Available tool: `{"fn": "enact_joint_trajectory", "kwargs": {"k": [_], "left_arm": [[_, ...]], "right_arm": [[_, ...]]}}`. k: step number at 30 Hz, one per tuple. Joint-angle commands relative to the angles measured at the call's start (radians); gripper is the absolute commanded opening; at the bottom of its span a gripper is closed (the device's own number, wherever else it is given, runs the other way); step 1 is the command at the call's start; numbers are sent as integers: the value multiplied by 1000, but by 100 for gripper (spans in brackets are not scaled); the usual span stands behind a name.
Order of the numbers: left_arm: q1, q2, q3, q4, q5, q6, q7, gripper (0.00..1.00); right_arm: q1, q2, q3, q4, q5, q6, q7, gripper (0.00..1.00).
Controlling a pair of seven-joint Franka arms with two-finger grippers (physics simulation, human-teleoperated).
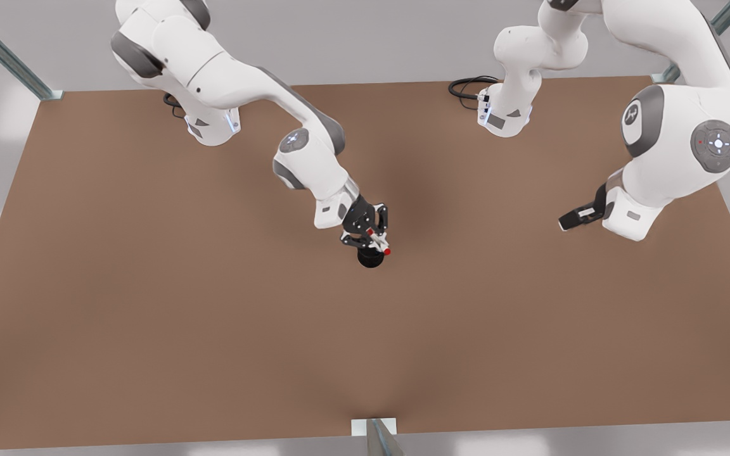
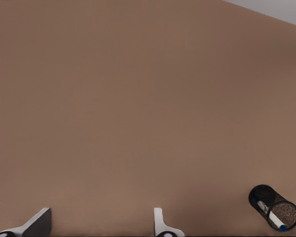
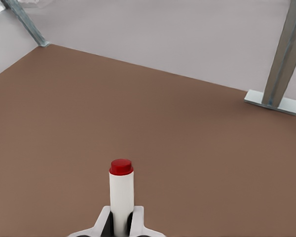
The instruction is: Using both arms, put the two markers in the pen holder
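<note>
Pen holder (image 2: 274, 207) mid-table, blue-capped marker (image 2: 271, 217) lying inside. Right gripper (image 1: 371, 235) tilted just above the holder, fingers clamped on red-capped marker (image 3: 121, 195). Left gripper (image 2: 101, 224) well apart at the front view's right, fingers spread wide, holding nothing.

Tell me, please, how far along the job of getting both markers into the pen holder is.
Roughly halfway. The blue-capped marker already lies inside the pen holder. The right gripper is shut on the red-capped marker directly over the holder, so lowering and releasing it is what remains. The left gripper waits open and empty at the front view's right.
</note>
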Motion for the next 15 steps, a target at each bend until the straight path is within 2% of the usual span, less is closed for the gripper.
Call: {"fn": "enact_joint_trajectory", "kwargs": {"k": [1, 3, 6, 13, 15], "left_arm": [[-4, -9, -7, -9, 25, 14, 364, 100], [-8, -1, -7, 8, 27, 15, 365, 100], [-8, 48, -5, 39, 28, 22, 400, 100], [-11, 68, -7, 37, 27, 23, 400, 100], [-13, 68, -7, 37, 27, 23, 400, 100]], "right_arm": [[2, 18, -7, -7, -55, 151, 211, 26], [2, 16, -16, -72, -58, 235, 210, 26], [13, 22, -37, -109, -87, 298, 211, 26], [14, 47, -47, -175, -132, 421, 210, 27], [85, 61, -119, -213, -132, 482, 210, 27]]}}
